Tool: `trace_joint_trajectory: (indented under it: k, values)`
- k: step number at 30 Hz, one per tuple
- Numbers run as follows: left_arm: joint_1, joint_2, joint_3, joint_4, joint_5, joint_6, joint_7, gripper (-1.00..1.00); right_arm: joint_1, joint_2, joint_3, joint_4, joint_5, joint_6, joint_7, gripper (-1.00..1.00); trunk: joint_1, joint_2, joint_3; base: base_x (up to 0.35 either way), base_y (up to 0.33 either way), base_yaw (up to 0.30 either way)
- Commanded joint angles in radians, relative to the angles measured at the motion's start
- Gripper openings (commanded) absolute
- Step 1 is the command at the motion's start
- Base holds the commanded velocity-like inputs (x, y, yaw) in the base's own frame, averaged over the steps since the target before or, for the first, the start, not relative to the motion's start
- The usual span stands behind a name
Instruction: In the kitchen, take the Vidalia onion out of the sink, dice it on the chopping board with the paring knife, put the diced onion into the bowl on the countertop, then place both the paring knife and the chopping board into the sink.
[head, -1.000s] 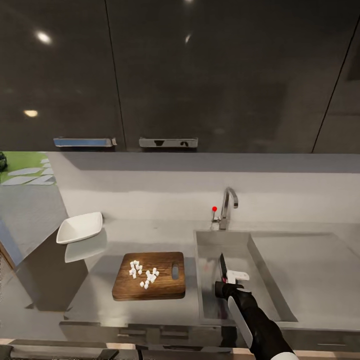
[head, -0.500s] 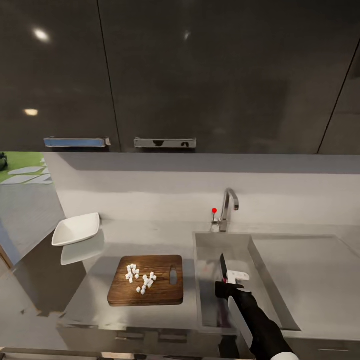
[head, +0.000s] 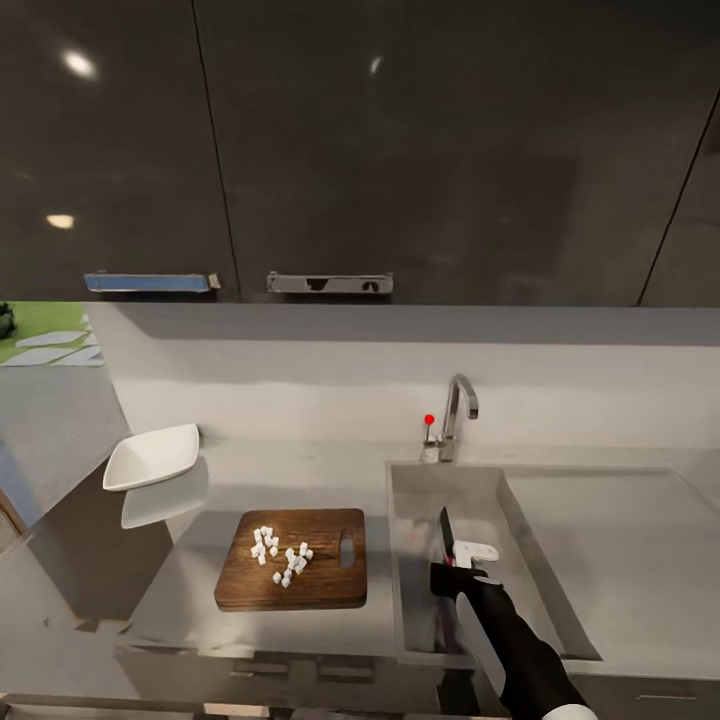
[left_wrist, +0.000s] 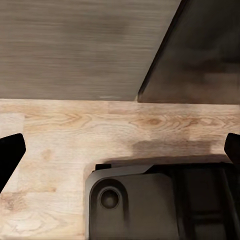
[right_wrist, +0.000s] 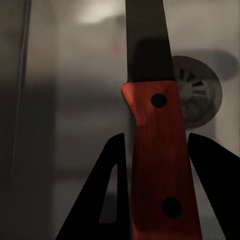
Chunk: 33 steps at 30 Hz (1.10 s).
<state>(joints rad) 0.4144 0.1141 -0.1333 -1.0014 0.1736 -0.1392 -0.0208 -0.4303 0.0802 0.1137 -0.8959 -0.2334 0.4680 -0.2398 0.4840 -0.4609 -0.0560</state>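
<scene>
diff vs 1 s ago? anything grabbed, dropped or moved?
Nothing grabbed or dropped. The whole head view shifted slightly, so that is camera motion, not things moving. The right gripper stays over the sink, shut on the paring knife, blade pointing away over the basin. The diced onion is still on the chopping board, and the bowl still on the countertop.
</scene>
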Motion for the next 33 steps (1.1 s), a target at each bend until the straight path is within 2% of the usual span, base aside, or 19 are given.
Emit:
trace_joint_trajectory:
  k: [1, 17, 23, 24, 33]
  values:
    - [0.0, 0.001, -0.002, 0.0, 0.01, -0.002, -0.002, 1.0, -0.001, 0.0, 0.002, -0.002, -0.01, 0.003, -0.01, -1.0, 0.001, -0.002, -0.004, 0.0, 0.0, 0.0]
    - [0.0, 0.001, -0.003, 0.0, 0.01, -0.002, -0.002, 1.0, -0.001, -0.001, 0.001, -0.003, -0.01, 0.003, -0.01, -1.0, 0.001, -0.002, -0.029, 0.0, 0.0, 0.0]
    - [0.0, 0.001, -0.003, 0.0, 0.01, -0.002, -0.002, 1.0, -0.001, -0.002, 0.001, -0.005, -0.009, 0.003, -0.01, -1.0, 0.001, -0.002, -0.03, 0.0, 0.0, 0.0]
    - [0.0, 0.001, -0.003, 0.004, 0.01, -0.002, -0.002, 1.0, -0.001, -0.002, 0.002, -0.007, -0.009, 0.003, -0.01, 1.0, 0.001, -0.002, -0.03, 0.0, 0.0, 0.0]
    - [0.0, 0.001, -0.003, 0.013, 0.01, -0.002, -0.002, 1.0, -0.001, -0.002, 0.0, -0.014, -0.009, 0.003, -0.012, 1.0, 0.001, -0.002, -0.03, 0.0, 0.0, 0.0]
